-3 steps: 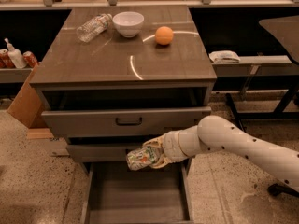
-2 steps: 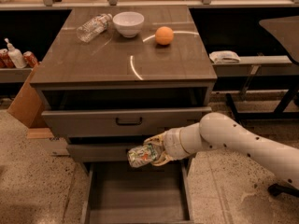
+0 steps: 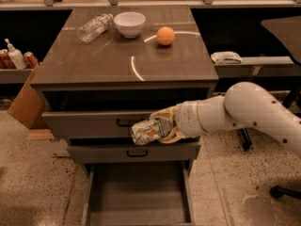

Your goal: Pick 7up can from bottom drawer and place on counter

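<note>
The 7up can (image 3: 147,130), dented, whitish with green and orange marks, lies sideways in my gripper (image 3: 162,126). The gripper is shut on it and holds it in front of the two upper drawer fronts, well above the open bottom drawer (image 3: 137,197), whose dark flat inside shows nothing in it. The white arm comes in from the right. The counter (image 3: 113,55) is the glossy grey-brown top above, higher than the can.
On the counter stand a white bowl (image 3: 130,23), an orange (image 3: 165,36) and a clear plastic bottle (image 3: 95,27) lying on its side. A side shelf on the left holds red cans (image 3: 30,59) and a dispenser bottle (image 3: 15,55). A cardboard box (image 3: 26,102) leans at the cabinet's left.
The gripper has lifted the can upward, from level with the middle drawer front to level with the upper drawer front.
</note>
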`<state>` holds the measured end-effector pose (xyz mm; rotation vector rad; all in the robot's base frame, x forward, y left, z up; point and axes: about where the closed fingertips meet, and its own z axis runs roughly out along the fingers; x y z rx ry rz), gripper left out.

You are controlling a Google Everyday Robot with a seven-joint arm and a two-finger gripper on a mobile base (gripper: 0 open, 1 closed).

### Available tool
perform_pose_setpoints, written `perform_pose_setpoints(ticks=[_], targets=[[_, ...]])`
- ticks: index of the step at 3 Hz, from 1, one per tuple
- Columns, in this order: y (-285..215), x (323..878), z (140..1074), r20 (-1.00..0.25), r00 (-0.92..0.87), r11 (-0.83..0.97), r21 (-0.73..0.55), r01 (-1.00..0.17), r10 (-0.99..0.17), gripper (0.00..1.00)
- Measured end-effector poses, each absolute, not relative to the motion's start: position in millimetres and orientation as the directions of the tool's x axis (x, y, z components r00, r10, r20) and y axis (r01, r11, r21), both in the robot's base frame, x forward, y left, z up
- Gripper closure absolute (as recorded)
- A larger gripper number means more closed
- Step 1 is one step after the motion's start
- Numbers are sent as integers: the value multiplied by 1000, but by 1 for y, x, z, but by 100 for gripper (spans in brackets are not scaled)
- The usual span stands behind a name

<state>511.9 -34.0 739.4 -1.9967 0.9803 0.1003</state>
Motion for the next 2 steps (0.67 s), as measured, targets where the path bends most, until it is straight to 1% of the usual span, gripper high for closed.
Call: perform_pose_setpoints(ticks=[1, 2], targets=[[-47, 526, 812, -367, 711, -284, -733, -618, -600, 100], [-69, 561, 866, -352, 695, -224, -773, -593, -627, 100]])
